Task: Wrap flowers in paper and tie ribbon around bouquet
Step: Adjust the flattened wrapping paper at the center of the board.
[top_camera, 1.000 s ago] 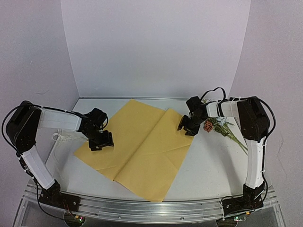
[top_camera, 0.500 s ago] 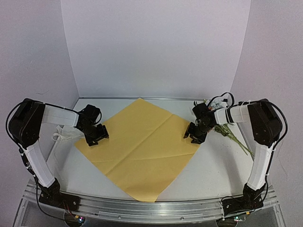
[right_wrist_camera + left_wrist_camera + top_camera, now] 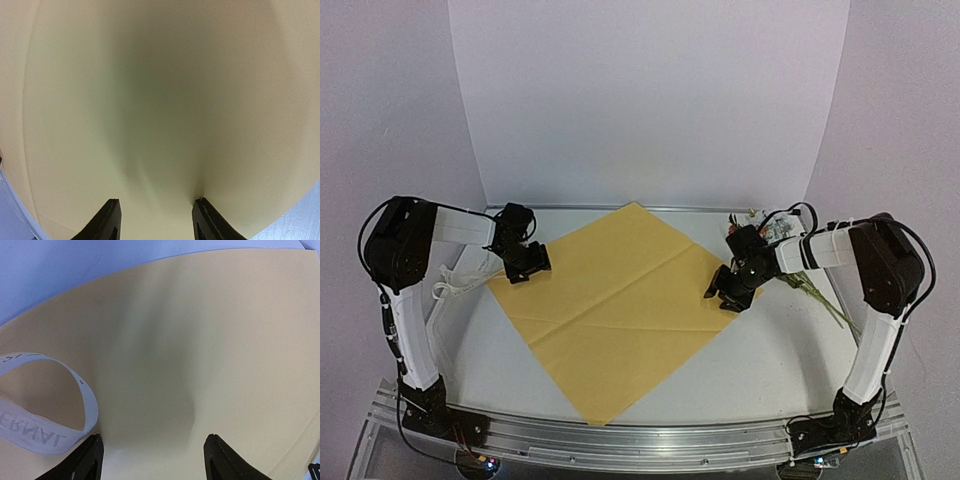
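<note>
The paper [image 3: 620,300] lies flat on the table as a diamond, yellow-tan face up. My left gripper [image 3: 520,262] is over its left corner, jaws open, both fingertips down on the sheet [image 3: 200,340]; in the wrist view the left gripper [image 3: 154,440] holds nothing between them. My right gripper [image 3: 730,290] is on the right corner, open too, tips on the paper [image 3: 160,100], which puckers slightly at one fingertip [image 3: 201,205]; the right gripper [image 3: 157,202] is empty. The flowers [image 3: 805,283] lie right of the paper behind the right arm. The ribbon [image 3: 455,285] lies left, a loop [image 3: 50,440] showing by my left finger.
White walls close the table at the back and sides. A metal rail [image 3: 640,440] runs along the near edge with both arm bases on it. Bare table [image 3: 770,360] shows in front of the paper's right side.
The paper has turned clockwise and now lies flatter. My left gripper slid toward the back wall with its corner, my right gripper came nearer with the other corner.
</note>
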Robot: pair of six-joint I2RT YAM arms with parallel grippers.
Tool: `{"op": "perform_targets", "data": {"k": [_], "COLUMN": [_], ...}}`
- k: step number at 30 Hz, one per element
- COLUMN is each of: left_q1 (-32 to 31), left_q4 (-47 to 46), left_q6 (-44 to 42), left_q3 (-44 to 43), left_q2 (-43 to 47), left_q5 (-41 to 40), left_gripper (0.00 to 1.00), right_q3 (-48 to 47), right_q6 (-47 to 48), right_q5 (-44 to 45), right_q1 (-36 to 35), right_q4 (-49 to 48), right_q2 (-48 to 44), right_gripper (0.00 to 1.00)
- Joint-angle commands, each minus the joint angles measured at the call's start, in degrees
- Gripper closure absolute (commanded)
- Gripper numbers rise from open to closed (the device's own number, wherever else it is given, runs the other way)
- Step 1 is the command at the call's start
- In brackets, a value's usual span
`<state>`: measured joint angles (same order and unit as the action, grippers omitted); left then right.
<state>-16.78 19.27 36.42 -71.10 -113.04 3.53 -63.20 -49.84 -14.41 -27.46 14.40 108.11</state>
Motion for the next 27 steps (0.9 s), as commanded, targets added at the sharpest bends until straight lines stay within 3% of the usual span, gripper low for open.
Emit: {"op": "perform_targets", "data": {"k": [1,8,27], "left_q1": [1.78,2.80,2.64], "left_q4": [6.25,5.58,-0.94], "left_q6": [-2.54,-3.34,3.05], "left_q3": [0.09,0.17,12.57], "left_q2": [-3.59,-3.37,6.28], "left_q5": [-0.48,1.56,3.85], "left_gripper": [0.28,0.28,0.28], "right_q3": [-0.84,-9.03,-9.50], "right_q6": [0.68,3.42,6.90], "right_q5": [3.40,5.10,6.79], "right_q1": [-0.18,-0.17,2.22], "right_q4": [4.44,9.46,12.92], "right_q2": [-0.97,3.10,5.86], "right_gripper": [0.47,0.45,0.45]}}
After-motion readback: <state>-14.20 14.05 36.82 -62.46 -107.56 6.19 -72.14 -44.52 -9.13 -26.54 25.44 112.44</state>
